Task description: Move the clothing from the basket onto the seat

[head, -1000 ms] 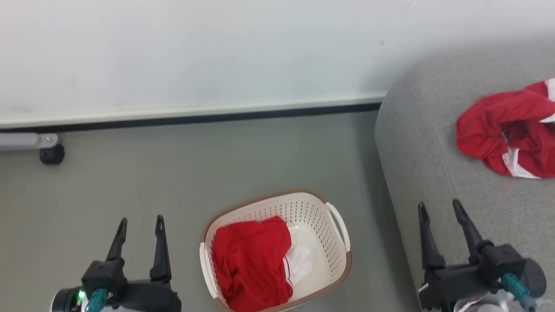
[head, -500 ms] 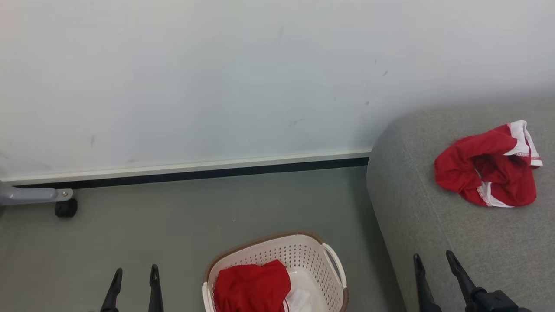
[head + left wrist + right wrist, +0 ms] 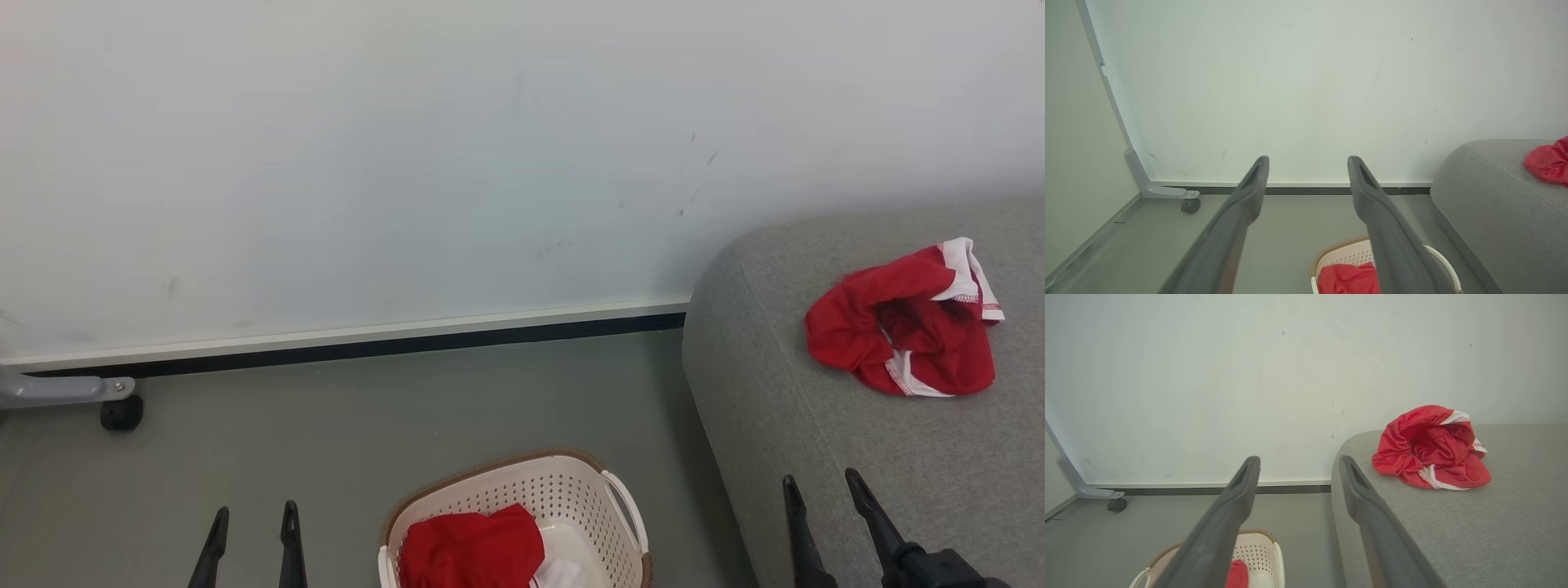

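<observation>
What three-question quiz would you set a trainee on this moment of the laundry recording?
1. How many red garments lie on the sofa?
2. True or false: the basket is empty.
3. The left gripper and right gripper are: A) both open, holding nothing; B) both shut on cloth; C) one open, one shut.
Key: 1. One, the crumpled garment. 2. False: a second garment lies in it. 3. A.
</observation>
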